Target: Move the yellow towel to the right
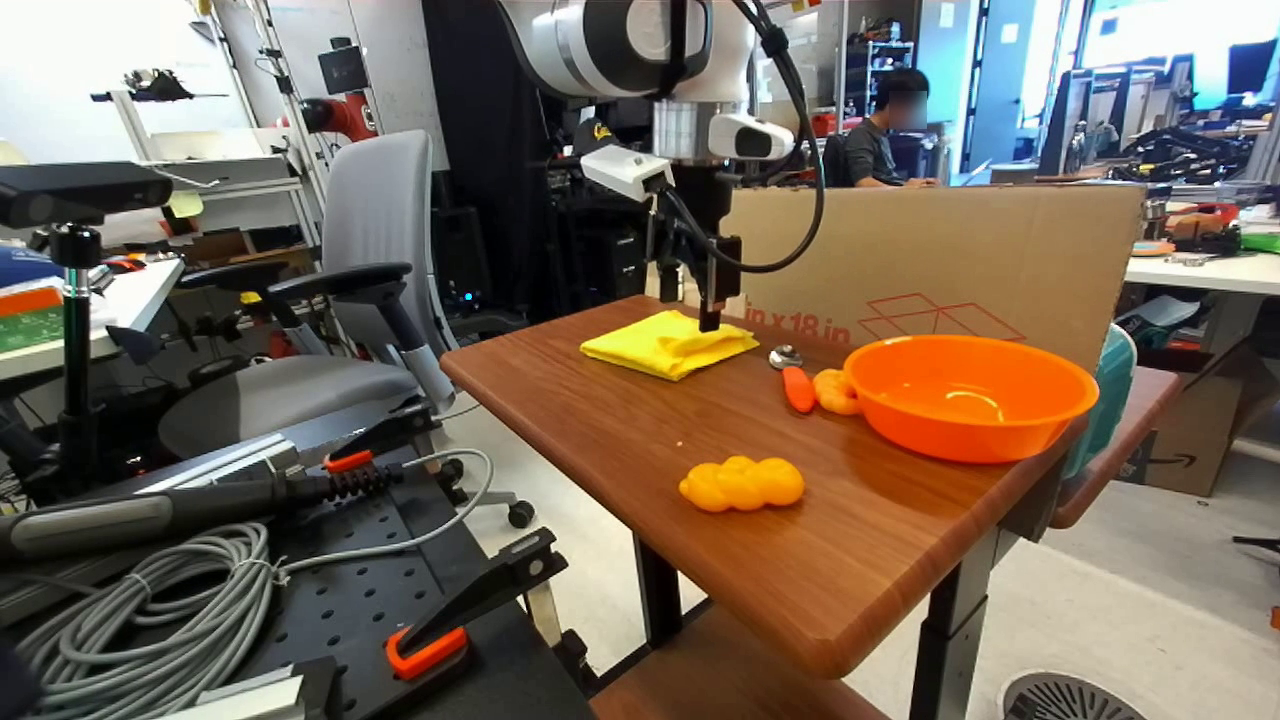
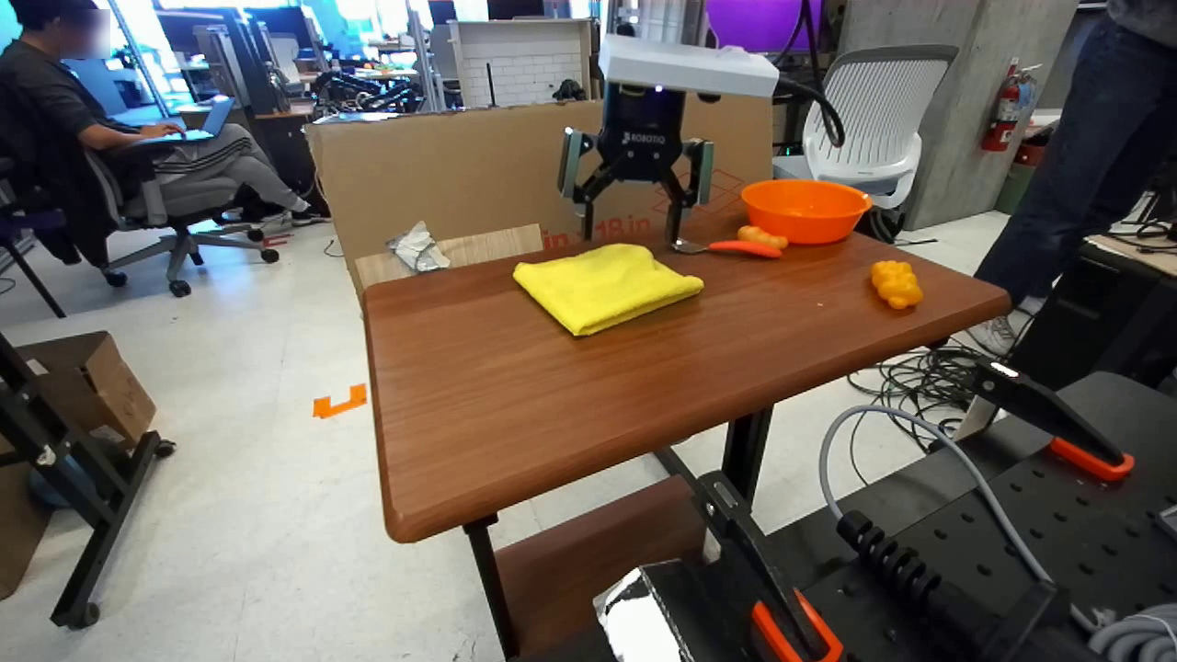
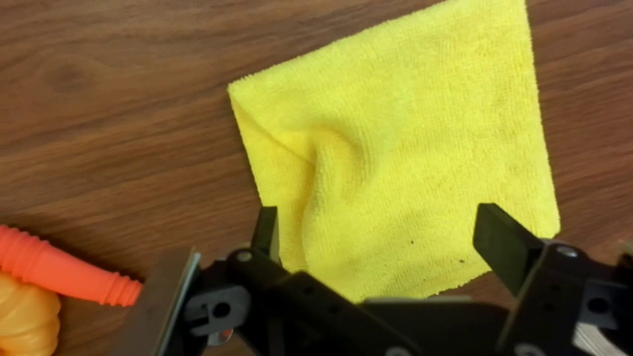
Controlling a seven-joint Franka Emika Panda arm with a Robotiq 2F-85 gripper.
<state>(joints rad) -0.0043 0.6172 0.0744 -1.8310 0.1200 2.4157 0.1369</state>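
Yellow and fuzzy, the folded towel [image 2: 602,290] lies on the brown table [image 2: 478,395], close to the edge where a tall cardboard sheet [image 2: 441,175] stands. Near one side, the top of it puffs up in a little wave. The black gripper [image 2: 631,230] points straight down over the towel, and its two fingers [image 3: 502,242] are spread wide apart. In the wrist view, the towel fills most of the gap between them. The tips do not touch it.

A spoon [image 1: 798,388] with a red-orange handle lies between the towel and the big orange bowl [image 1: 960,440]. A bumpy pale-orange toy [image 1: 832,391] sits just beside the spoon's handle, by the bowl. Well apart from the towel, a shiny orange-yellow toy [image 1: 742,485] rests on the bare wood.

A gray chair [image 1: 375,220] stands near one end of the table. In both exterior views, a person [image 2: 46,115] in a dark shirt sits past the cardboard, and in an exterior view that person has a laptop [image 2: 217,118] open. A red fire extinguisher [image 2: 1005,110] hangs by a concrete pillar [image 2: 965,138] in an exterior view.
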